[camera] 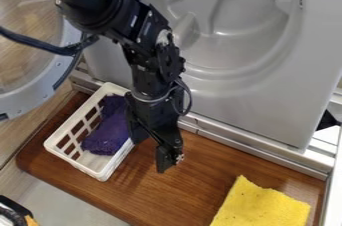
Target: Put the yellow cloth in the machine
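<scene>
I see the hand near the middle of the frame, above the wooden tabletop, with its two fingers apart and nothing between them. The yellow cloth lies flat in the lower right of the frame, so it is well apart from the hand. For the grasp, I should first bring the hand over the cloth, then go down until the tips just meet the fabric, and close on a pinched fold. I judge that the corner at its upper side could be a good place. If I stop too high, the fingers may slide over the surface; if I press too low, they may push on the wood. Afterwards I must lift enough to pass the lower edge of the machine.

About containers: the grey drum is open toward me, and I see no cloth in it. The white basket, at the left, holds a purple cloth.
</scene>
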Tool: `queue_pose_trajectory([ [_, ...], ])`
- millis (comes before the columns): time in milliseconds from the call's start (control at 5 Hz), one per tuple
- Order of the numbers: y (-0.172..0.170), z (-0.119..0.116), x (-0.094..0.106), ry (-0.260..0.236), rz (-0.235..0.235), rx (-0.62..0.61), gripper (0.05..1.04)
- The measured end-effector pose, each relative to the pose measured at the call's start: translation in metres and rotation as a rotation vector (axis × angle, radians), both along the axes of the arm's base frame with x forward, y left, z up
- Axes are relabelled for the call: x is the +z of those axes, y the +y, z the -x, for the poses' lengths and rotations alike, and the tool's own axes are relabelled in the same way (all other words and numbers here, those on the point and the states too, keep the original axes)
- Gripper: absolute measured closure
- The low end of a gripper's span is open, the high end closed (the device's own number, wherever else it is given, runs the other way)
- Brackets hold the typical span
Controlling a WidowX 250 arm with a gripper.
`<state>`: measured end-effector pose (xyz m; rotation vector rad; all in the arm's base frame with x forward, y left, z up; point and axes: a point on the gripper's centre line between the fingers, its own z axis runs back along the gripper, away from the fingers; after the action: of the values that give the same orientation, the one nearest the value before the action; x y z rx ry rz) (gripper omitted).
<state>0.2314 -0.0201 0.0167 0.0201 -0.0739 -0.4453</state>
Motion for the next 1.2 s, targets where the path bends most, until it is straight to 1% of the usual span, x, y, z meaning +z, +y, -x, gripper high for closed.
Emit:
queue_pose_trajectory([
  [200,-0.001,0.001,-0.003,0.014,0.001,0.008,0.084],
  [400,-0.024,0.003,-0.005,0.007,0.019,-0.020,0.084],
  [600,-0.065,0.006,-0.019,0.004,0.077,-0.058,0.084],
  [800,-0.108,0.000,-0.038,-0.009,0.110,-0.050,0.084],
  [1000,-0.132,-0.007,-0.062,-0.017,0.106,-0.017,0.084],
  [1200,-0.143,-0.014,-0.074,-0.045,0.079,0.013,0.084],
])
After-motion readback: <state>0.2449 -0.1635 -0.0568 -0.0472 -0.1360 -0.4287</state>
